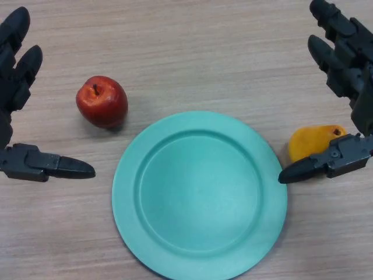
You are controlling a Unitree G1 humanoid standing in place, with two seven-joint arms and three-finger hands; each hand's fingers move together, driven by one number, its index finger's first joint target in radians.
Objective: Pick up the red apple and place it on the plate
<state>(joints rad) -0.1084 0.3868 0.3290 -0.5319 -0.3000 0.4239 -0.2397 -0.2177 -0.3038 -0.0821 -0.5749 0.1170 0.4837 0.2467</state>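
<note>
Meanwhile both hands, left [17, 99] and right [344, 99], hang spread beside apple [102, 101] and plate [199, 195].

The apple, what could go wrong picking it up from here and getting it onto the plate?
1. The apple is round and stands free on the table, so a touch from the open left hand on one side only may roll it away.
2. It lies close to the plate rim; a low carry might clip the rim and shift the plate.
3. The right hand is open beside a yellow fruit and could knock it if it moves.
</note>
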